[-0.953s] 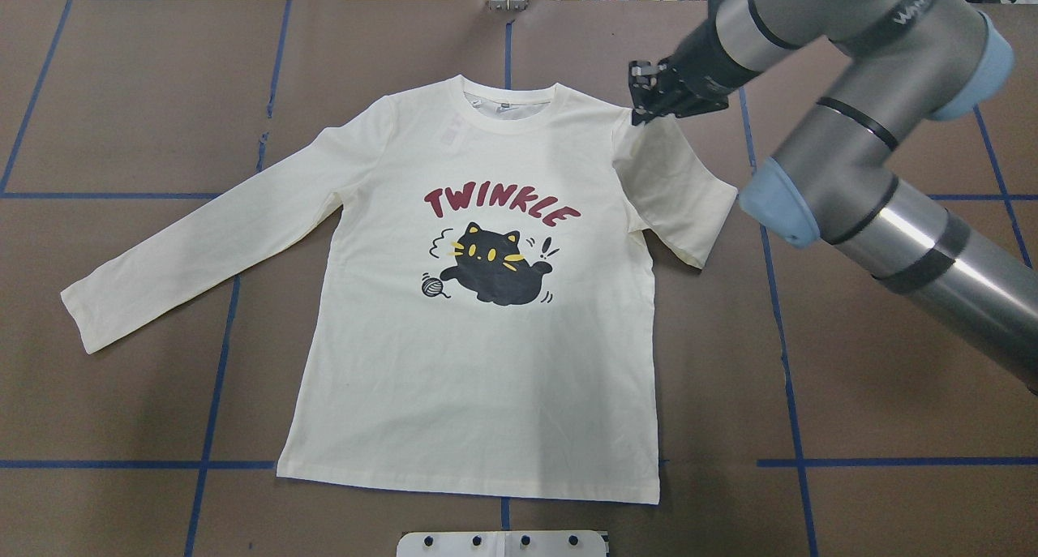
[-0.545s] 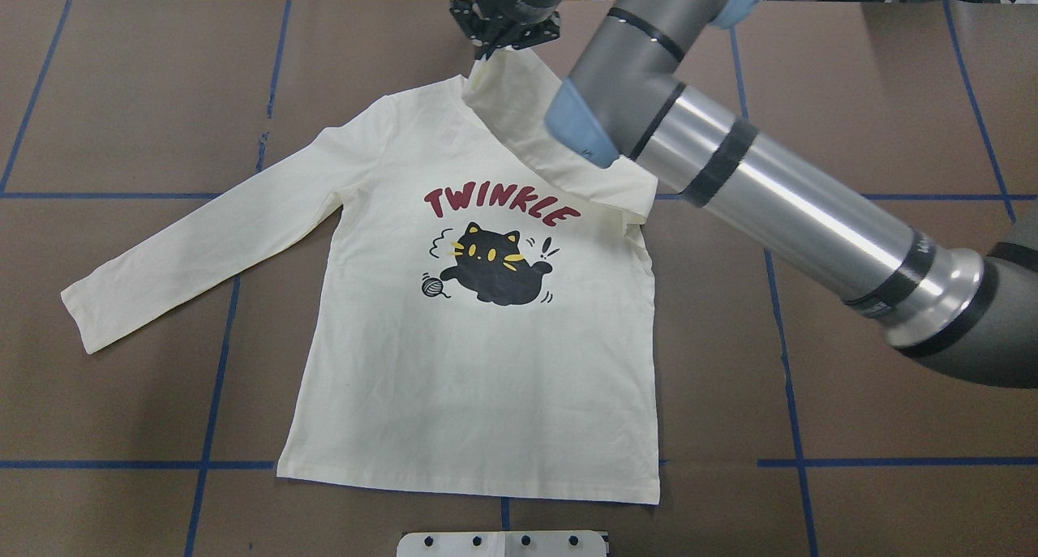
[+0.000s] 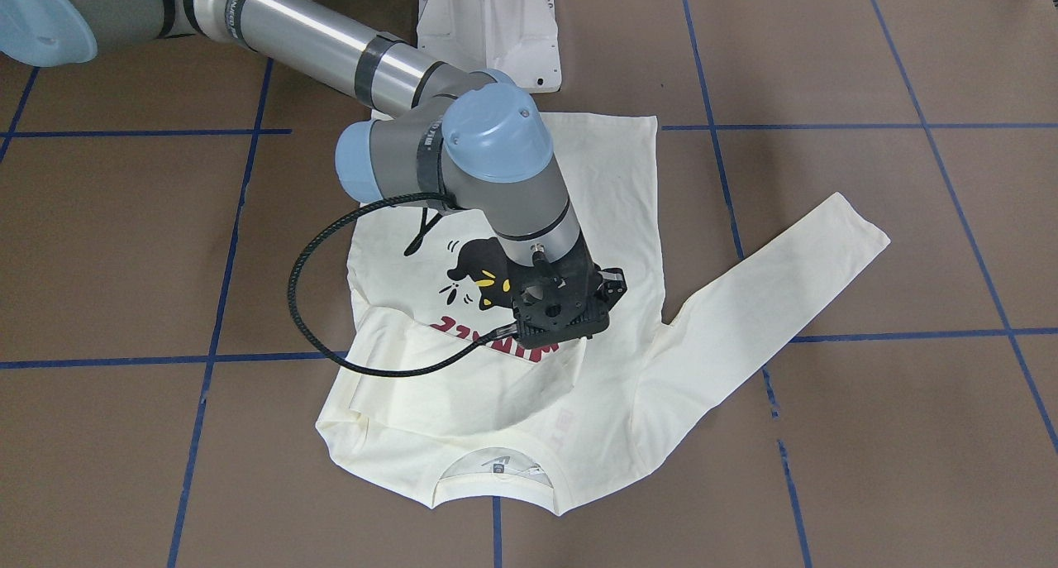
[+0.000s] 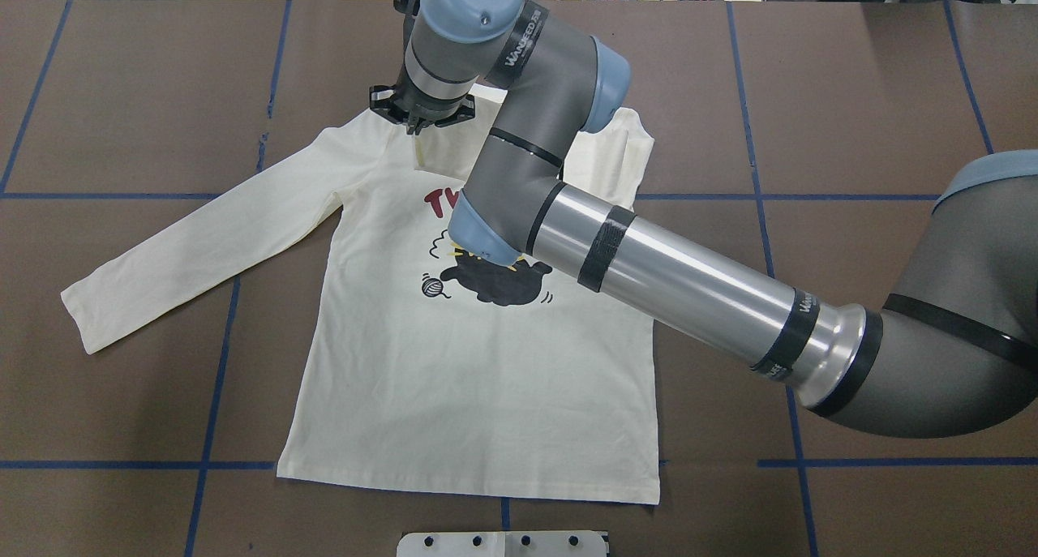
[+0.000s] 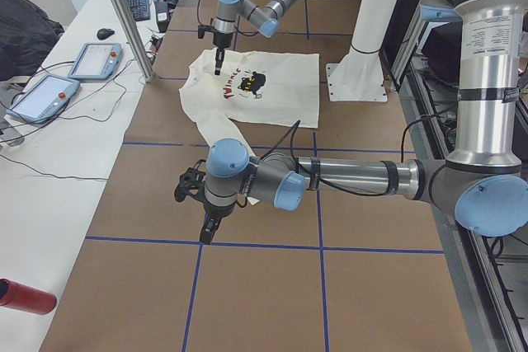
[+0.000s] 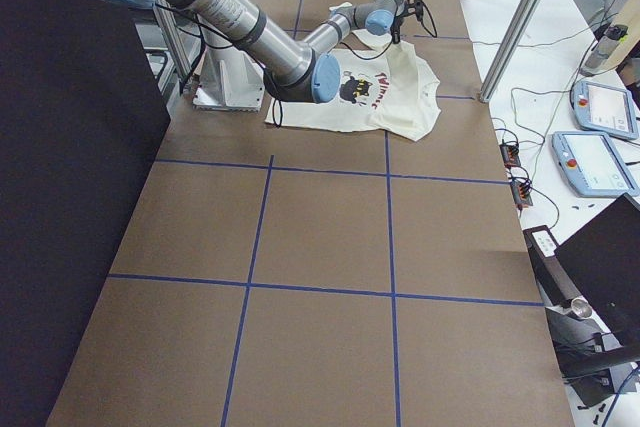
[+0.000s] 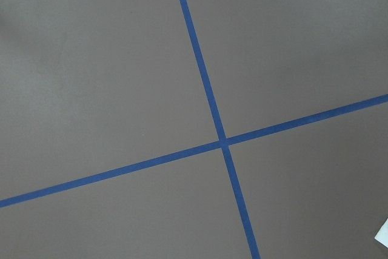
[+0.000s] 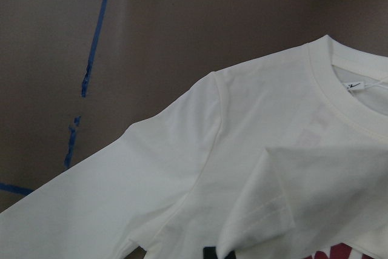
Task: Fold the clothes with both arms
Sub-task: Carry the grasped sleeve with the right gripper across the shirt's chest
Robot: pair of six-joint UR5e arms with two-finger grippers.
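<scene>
On the brown table [image 4: 122,95] I see the cream T-shirt [image 4: 454,379] lying print-up, the right arm [image 4: 689,289] stretched across it, the right gripper [image 4: 418,131] pinching a sleeve cuff folded over near the collar, and the left gripper [image 5: 207,227] above the table beside the other sleeve, whether its jaws are spread I cannot tell.

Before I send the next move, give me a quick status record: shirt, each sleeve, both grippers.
shirt: T-shirt lying flat on the table, print side up
right sleeve: folded across the chest, its end below the right gripper
left sleeve: spread out flat, unfolded
right gripper: above the upper chest near the collar; cannot tell if it grips the sleeve
left gripper: above bare table, off the shirt; open or shut cannot be told
</scene>
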